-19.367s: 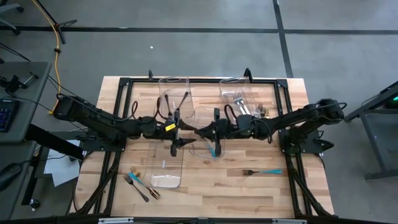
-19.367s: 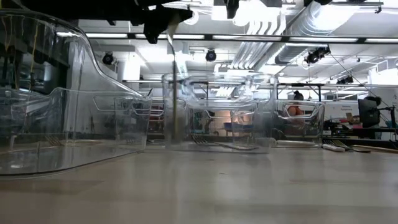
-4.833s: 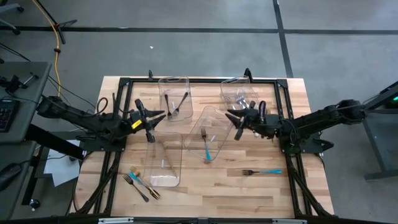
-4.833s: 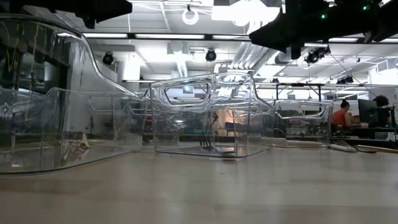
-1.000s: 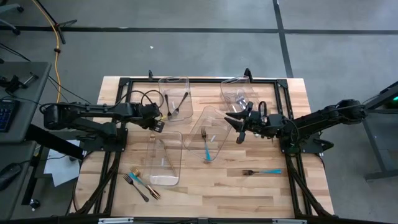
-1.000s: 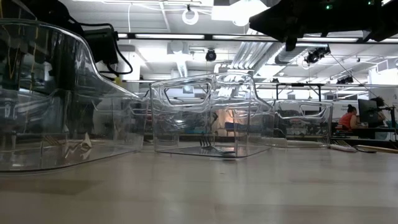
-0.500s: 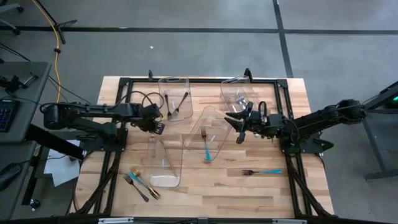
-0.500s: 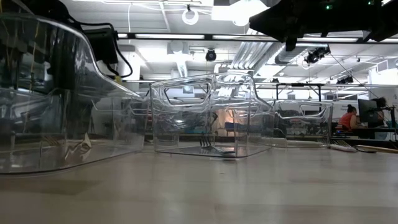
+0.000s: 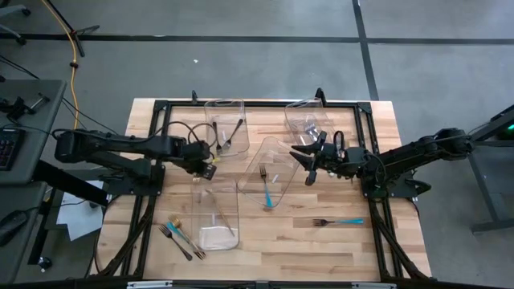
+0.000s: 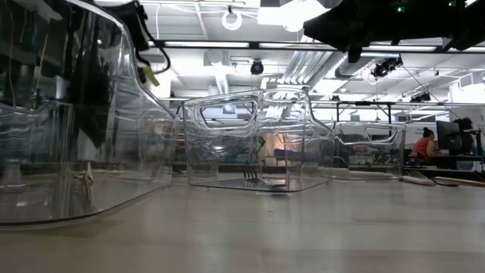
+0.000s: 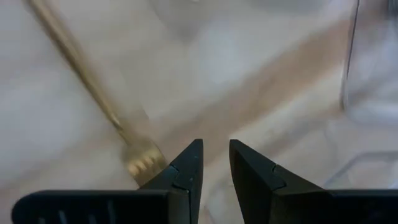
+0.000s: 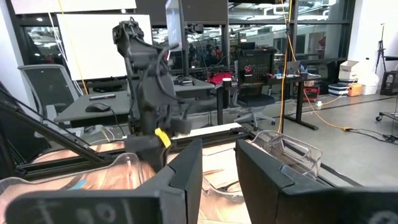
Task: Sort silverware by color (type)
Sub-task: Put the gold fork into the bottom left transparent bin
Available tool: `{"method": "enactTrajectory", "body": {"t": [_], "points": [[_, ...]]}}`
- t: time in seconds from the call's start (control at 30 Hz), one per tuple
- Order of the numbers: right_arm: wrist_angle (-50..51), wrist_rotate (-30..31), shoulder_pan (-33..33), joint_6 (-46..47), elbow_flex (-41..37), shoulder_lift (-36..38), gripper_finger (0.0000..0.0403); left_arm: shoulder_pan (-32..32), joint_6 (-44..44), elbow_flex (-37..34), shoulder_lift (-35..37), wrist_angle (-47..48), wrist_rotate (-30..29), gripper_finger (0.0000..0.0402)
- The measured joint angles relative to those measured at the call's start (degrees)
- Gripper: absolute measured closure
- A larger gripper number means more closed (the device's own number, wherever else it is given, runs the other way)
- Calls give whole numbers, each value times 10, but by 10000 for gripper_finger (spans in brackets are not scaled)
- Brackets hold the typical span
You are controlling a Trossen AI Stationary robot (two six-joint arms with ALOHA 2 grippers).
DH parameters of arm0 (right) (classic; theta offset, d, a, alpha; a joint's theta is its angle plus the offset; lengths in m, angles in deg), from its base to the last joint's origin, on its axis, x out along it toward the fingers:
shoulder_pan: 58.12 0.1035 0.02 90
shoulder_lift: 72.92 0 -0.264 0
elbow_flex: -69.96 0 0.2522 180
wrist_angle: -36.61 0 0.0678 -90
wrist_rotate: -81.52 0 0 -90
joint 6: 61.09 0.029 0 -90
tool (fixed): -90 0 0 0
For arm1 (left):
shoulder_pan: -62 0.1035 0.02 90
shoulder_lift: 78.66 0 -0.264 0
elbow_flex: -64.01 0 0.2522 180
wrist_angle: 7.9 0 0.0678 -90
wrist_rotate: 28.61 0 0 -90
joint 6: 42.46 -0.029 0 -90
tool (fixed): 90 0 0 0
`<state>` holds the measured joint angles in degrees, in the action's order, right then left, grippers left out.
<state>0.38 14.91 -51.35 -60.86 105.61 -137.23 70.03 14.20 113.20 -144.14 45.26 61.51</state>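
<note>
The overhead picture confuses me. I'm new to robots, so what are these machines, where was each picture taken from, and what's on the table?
Two dark robot arms work at a wooden table, sorting cutlery by finish. One picture looks straight down, one looks level across the tabletop, and two come from cameras on the arms' wrists.

Clear plastic bins sit on the table. A far bin holds black forks, and a tilted middle bin holds a teal-handled utensil.

The left gripper hangs open over the near bin, where a gold fork lies. The right gripper waits open and empty.

A teal-handled fork and a few more forks lie loose on the table.
</note>
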Motion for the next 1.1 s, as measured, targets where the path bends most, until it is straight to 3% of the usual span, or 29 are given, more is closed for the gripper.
{"method": "enactTrajectory", "body": {"t": [0.13, 0.3, 0.57, 1.1], "points": [[1, 0, 0, 0, 0, 0, 311, 19, -4, 17, 13, 47, -67, 330], [9, 0, 0, 0, 0, 0, 311, 53, -2, 12, 16, 109, -72, 330], [10, 0, 0, 0, 0, 0, 311, 94, -3, -52, 15, 18, -37, 330], [10, 0, 0, 0, 0, 0, 311, 112, -28, -88, 15, -56, -52, 330]]}}
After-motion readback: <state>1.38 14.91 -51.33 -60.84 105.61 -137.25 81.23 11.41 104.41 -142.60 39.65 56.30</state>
